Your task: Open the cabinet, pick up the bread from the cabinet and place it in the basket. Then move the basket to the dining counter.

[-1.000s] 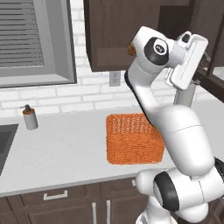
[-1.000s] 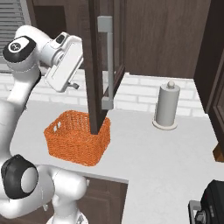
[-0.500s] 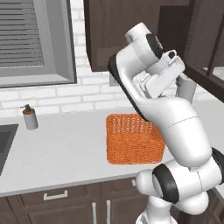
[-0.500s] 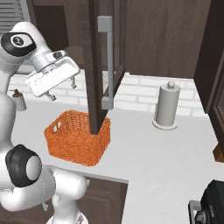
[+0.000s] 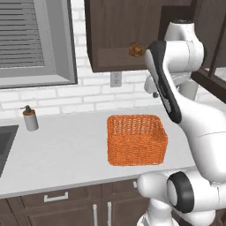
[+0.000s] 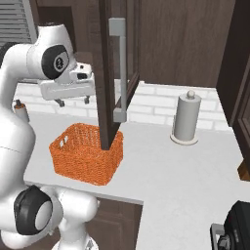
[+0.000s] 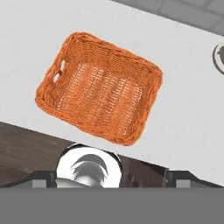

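The pincer (image 6: 72, 101), spread and empty, has swung down over the basket (image 5: 137, 139), at 5 o'clock from the bread (image 5: 136, 50) still on the cabinet (image 5: 119, 35) shelf.

One basket (image 5: 137, 139), one bread (image 5: 135, 50), one soap dispenser (image 5: 30, 118), one paper-towel roll (image 6: 185, 117).

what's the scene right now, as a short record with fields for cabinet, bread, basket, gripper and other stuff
cabinet: door swung open
bread: on the cabinet's bottom shelf, not picked up
basket: empty, on the light counter below the cabinet
gripper: open, holding nothing, pointing down above the basket
other: soap dispenser to the left by the sink, paper towel roll on the counter to the right
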You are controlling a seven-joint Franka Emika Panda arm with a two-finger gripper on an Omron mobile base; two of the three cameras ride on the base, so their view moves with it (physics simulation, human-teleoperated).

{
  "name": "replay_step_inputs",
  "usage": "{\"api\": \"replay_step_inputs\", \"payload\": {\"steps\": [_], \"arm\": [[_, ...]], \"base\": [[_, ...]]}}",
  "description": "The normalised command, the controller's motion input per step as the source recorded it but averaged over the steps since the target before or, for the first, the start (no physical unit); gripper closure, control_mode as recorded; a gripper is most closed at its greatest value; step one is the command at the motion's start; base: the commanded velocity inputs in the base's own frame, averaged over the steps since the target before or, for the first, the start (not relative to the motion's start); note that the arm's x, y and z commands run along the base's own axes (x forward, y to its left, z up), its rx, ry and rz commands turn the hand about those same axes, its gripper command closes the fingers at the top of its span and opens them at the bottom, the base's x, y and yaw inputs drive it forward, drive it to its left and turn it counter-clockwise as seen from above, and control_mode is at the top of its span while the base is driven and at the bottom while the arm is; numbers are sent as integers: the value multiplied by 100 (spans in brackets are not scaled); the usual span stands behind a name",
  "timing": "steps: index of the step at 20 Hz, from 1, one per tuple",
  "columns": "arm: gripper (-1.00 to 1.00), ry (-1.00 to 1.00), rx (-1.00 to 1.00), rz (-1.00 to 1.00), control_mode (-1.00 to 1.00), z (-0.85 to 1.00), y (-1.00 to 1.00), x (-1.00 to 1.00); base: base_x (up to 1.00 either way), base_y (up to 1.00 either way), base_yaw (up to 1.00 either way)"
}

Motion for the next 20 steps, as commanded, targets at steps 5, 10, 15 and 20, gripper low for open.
{"api": "replay_step_inputs", "payload": {"steps": [5,10,15,20], "arm": [[-100,-82,10,5,-100,24,12,19],[-100,-84,-1,2,-100,32,20,42],[-100,-37,6,-47,-100,3,0,56],[-100,-13,51,-43,-100,3,-1,42]], "base": [[0,0,0],[0,0,0],[0,0,0],[0,0,0]]}}
